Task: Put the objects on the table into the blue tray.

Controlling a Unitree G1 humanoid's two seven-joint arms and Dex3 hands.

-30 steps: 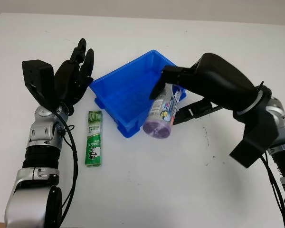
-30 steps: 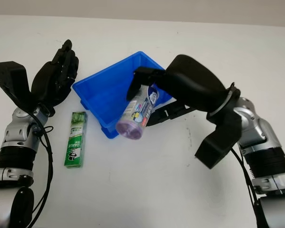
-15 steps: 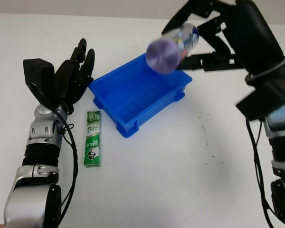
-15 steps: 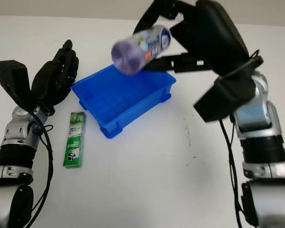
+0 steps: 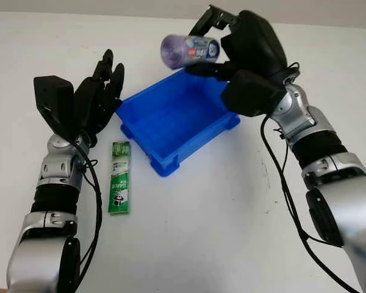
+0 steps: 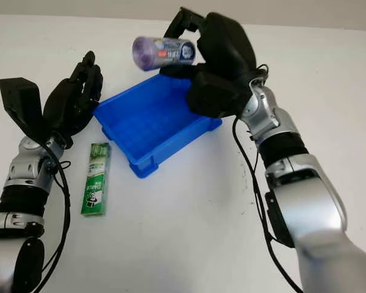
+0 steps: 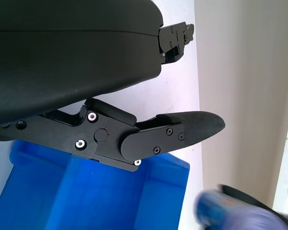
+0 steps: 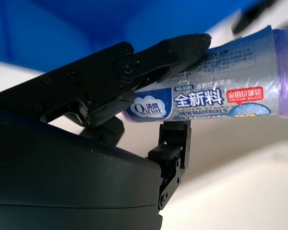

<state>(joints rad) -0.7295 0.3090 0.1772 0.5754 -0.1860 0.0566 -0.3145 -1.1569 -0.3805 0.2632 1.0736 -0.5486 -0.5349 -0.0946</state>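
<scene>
The right hand [image 5: 232, 43] pinches a roll of bags [image 5: 189, 49] (purple end toward the left), holding it above the blue tray's [image 5: 171, 119] far edge. The left hand [image 5: 94, 97], open, stands beside the tray; a green box [image 5: 120, 177] lies on the table [image 5: 232, 232] nearby.

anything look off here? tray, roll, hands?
Nothing damaged or spilled. The blue tray sits skewed, one corner toward the camera. The right robot hand holds the roll sideways above the tray's far edge. The green box lies on the table beside the tray. The left robot hand is open beside it.
</scene>
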